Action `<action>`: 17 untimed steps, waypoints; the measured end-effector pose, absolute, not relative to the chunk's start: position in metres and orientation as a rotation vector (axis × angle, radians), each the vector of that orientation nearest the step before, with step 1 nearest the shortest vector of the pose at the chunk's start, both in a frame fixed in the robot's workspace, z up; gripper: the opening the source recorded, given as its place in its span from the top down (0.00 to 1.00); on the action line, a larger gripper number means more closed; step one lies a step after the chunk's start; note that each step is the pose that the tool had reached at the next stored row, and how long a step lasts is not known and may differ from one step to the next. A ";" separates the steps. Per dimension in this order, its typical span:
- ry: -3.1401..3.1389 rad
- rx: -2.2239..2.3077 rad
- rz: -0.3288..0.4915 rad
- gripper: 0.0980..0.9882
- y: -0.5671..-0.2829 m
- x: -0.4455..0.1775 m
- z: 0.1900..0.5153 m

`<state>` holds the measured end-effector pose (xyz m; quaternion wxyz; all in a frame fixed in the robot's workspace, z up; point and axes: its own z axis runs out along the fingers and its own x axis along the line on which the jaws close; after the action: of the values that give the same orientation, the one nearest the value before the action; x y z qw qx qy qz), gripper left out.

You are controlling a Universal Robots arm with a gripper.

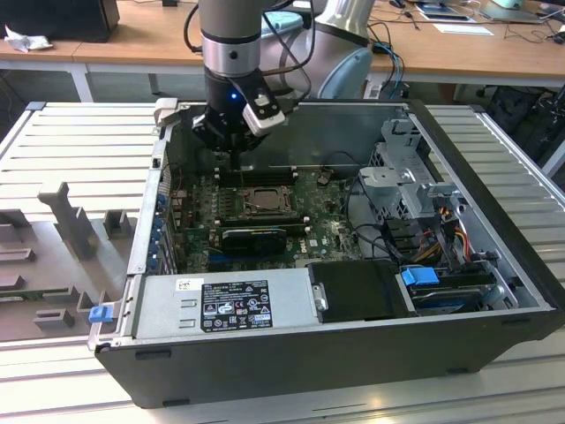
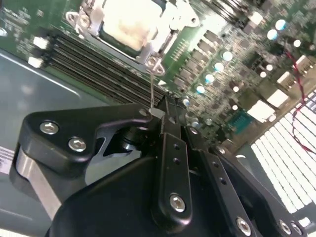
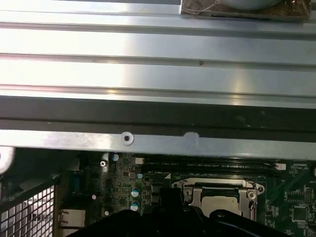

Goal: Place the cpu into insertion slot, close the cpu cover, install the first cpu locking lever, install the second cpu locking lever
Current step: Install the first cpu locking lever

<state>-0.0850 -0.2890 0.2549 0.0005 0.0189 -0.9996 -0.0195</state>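
The cpu (image 2: 129, 22) (image 3: 223, 205) lies in the insertion slot (image 1: 263, 201), its pale face showing through the window of the cpu cover (image 2: 91, 17) (image 3: 217, 186), which lies flat over it. A thin silver locking lever (image 2: 152, 86) rises from the corner of the socket. Its free end is beside the black fingers of my gripper (image 2: 160, 114), which is shut on nothing. In the exterior view the gripper (image 1: 231, 157) hangs just behind the socket, near the case's back wall.
Black memory slots (image 2: 94, 64) run beside the socket. The open computer case holds a power supply (image 1: 225, 305) at the front and a drive cage (image 1: 410, 181) with cables on the exterior view's right. The case's metal wall (image 3: 158, 143) stands close behind the gripper.
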 end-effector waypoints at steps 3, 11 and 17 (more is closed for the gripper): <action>-3.139 0.060 -0.061 0.99 -0.289 -0.074 0.254; -3.139 0.059 -0.113 0.99 -0.290 -0.062 0.250; -3.138 0.064 -0.130 0.99 -0.290 -0.056 0.241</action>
<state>-0.0559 -0.2897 0.2405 0.0003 0.0203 -0.9989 -0.0413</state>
